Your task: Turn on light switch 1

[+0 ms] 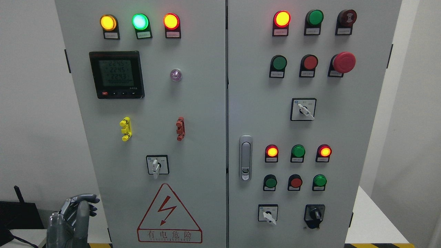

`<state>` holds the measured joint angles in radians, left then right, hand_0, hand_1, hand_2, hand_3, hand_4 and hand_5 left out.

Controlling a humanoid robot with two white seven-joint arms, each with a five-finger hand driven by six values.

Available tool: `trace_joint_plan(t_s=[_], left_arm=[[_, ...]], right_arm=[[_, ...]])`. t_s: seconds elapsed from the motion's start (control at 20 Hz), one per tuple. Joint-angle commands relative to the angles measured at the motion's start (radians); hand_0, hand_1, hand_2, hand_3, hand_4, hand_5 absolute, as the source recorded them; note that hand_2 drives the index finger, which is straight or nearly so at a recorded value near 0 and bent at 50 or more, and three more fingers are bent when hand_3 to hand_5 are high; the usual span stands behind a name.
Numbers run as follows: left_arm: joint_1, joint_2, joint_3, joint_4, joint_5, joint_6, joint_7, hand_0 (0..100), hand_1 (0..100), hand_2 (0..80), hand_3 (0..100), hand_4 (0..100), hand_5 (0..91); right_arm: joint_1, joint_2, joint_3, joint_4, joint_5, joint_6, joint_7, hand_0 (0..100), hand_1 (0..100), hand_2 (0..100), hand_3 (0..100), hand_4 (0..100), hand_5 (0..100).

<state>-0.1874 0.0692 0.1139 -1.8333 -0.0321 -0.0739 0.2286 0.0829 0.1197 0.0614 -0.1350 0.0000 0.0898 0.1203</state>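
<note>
Meanwhile, white-handled switch [155,167] pointing straight down.

the warning triangle [169,214], just right of the left hand's fingers [82,201], reads 有电危险. well above them, the meter display [116,73] shows rows near 224.5, 224.5, 224.3; button labels unreadable.

pale grey cabinet [203,137], red-bordered lightning warning triangle [169,215], yellow clip [125,128], red mushroom button [343,62], dark grey left hand [70,222]
</note>
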Motion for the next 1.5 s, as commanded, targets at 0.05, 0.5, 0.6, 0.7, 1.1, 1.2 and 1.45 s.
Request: trace_joint_plan(t_s=[0.05, 0.5, 0.6, 0.7, 1.1, 1.2, 1.45], left_arm=[[-0.056, -0.043, -0.192, -0.026, -0.041, 0.055, 0.069, 11, 26, 49.4, 63, 68, 60.5], [-0.09, -0.08, -0.24, -0.026, -0.121, 0.18, 0.162, 6, 40, 55.0, 71, 74, 66.5], [-0.102, -0.089, -0.26, -0.026, -0.135, 0.216, 0.202, 5, 43, 55.1, 72, 74, 67.2], [-0.106, -0.098, -0.272, -0.026, -0.169, 0.256, 0.236, 5, 47, 55.4, 72, 75, 68.2], [-0.135, -0.134, -0.296, -0.026, -0.227, 0.35, 0.256, 9, 49, 55.6, 74, 76, 70.3], [-0.144, -0.135, -0.295, -0.026, -0.23, 0.374, 0.29, 9, 49, 55.6, 74, 76, 70.3], [-0.146, -0.135, -0.293, -0.024, -0.232, 0.428, 0.339, 12, 49, 55.4, 74, 76, 70.9]], right_arm=[[0.0, 0.0, 0.0, 0.0, -0.017, 0.001, -0.001, 12, 39, 0, 0, 0, 0], [0.0, 0.0, 0.0, 0.0, -0.017, 0.001, -0.001, 12, 39, 0, 0, 0, 0], [0.0, 0.0, 0.0, 0.0, -0.017, 0.001, -0.001, 12, 39, 0, 0, 0, 0], [0.0, 0.0, 0.0, 0.0, -0.017, 0.001, -0.001, 12, 39, 0, 0, 0, 0], [0.0, 0.0, 0.0, 0.0, -0.018, 0.001, -0.001, 12, 39, 0, 0, 0, 0], [0.0, 0.0, 0.0, 0.0, -0.017, 0.001, -0.001, 12, 39, 0, 0, 0, 0], [0.0, 0.0, 0.0, 0.0, -0.018, 0.001, -0.001, 12, 39, 0, 0, 0, 0]])
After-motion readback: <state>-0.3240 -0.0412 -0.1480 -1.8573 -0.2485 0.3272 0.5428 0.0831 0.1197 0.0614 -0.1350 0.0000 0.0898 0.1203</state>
